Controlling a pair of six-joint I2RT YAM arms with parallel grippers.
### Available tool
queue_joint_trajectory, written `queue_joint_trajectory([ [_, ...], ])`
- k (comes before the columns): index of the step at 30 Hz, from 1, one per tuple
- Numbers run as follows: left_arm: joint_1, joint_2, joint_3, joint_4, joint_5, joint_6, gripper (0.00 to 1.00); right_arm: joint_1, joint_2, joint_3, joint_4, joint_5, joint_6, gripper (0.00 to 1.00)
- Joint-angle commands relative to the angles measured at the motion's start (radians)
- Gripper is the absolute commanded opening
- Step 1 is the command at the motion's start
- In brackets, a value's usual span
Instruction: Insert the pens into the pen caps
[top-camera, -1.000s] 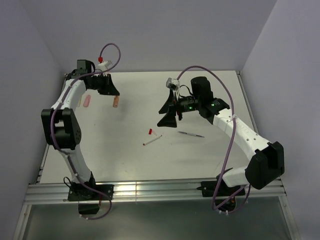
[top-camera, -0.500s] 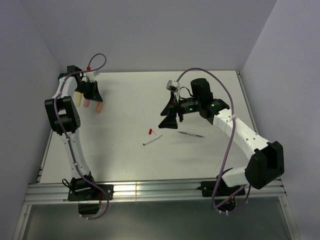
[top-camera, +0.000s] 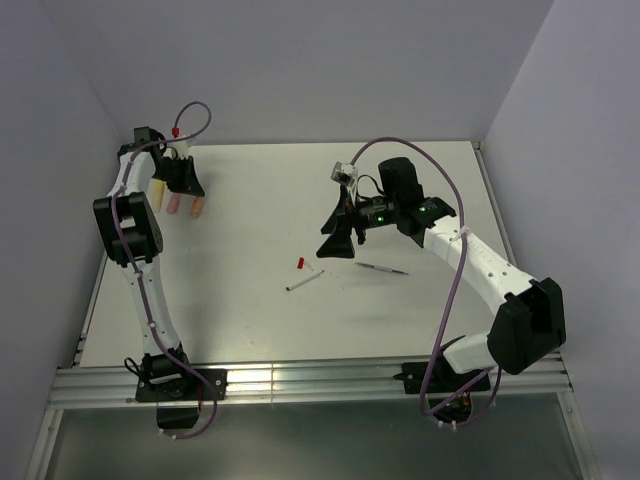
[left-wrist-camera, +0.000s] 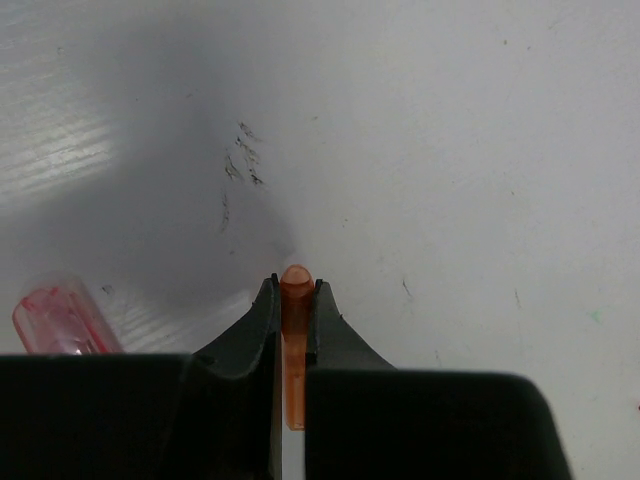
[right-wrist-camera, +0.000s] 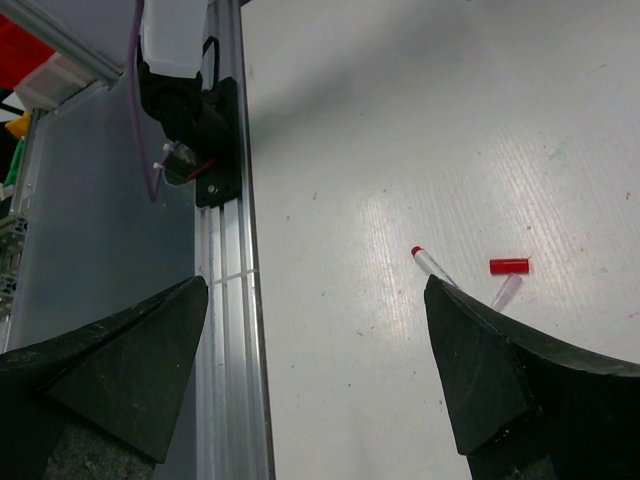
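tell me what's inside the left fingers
An orange pen sits clamped inside the left fingers, its rounded tip poking out over the white table. The fingers cover both its sides.

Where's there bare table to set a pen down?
Bare: the near strip between the white pen and the front rail, and the far middle between left hand and right hand. Crowded: the far-left corner by the pink pen, and around the red cap and grey pen.
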Motion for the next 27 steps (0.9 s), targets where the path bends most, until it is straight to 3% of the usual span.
queue_joint_trajectory([
  [1,0.011,0.038,0.044,0.046,-0.023,-0.004,0.0,-0.007,0.003,0.03,-0.003,0.003,-0.02,0.97],
  [20,0.045,0.091,0.021,0.133,-0.068,-0.057,0.01,-0.007,0.014,0.038,-0.012,0.012,-0.018,0.97],
  [26,0.063,0.095,-0.013,0.17,-0.051,-0.094,0.13,-0.007,0.019,0.039,-0.017,0.015,-0.016,0.97],
  [27,0.068,0.1,-0.007,0.168,-0.043,-0.102,0.19,-0.007,0.019,0.039,-0.017,0.015,-0.016,0.97],
])
